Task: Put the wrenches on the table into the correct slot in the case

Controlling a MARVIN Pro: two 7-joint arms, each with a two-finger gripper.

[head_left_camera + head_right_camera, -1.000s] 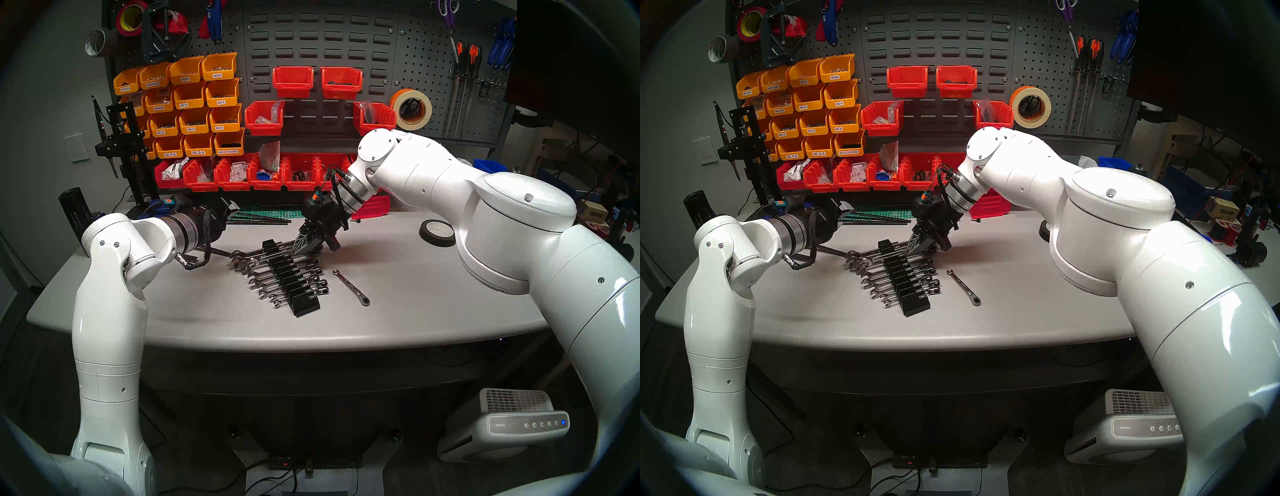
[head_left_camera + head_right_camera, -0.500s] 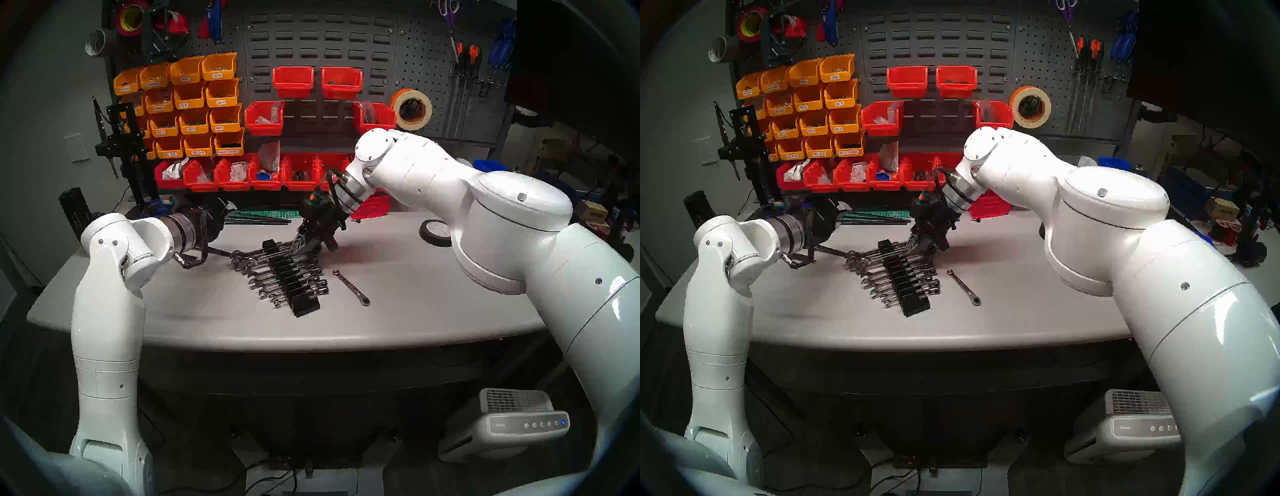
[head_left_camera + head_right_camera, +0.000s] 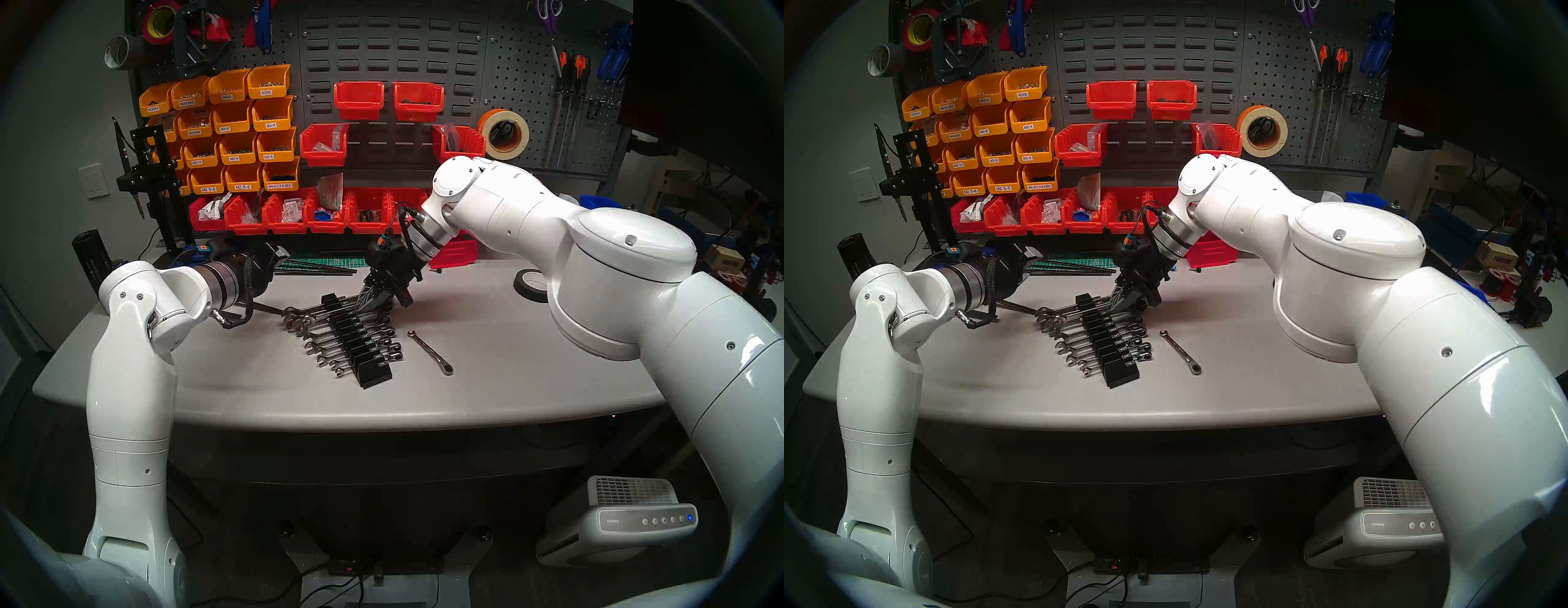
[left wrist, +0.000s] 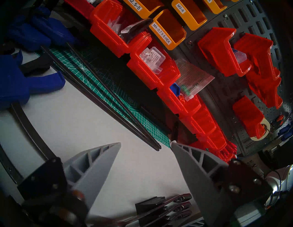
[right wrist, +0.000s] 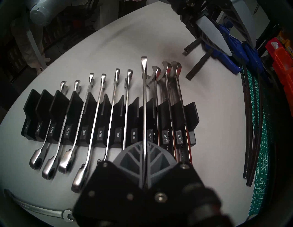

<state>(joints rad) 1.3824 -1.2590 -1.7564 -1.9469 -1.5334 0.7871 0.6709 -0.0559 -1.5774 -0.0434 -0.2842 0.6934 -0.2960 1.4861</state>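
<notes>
Grey table (image 3: 254,382) is occupied by the case (image 5: 111,120), directly beneath the right gripper (image 5: 145,152), which is clamped on a wrench (image 5: 144,95) lined along the 9/16 slot.

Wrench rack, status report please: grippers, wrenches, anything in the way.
Right gripper shut on a wrench, over the rack by the 9/16 label. Left gripper open, empty. Second wrench loose on the table. Nothing blocking it.

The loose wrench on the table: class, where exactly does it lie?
In the head views, the loose wrench lies flat on the table, right of the black case, untouched by either gripper.
</notes>
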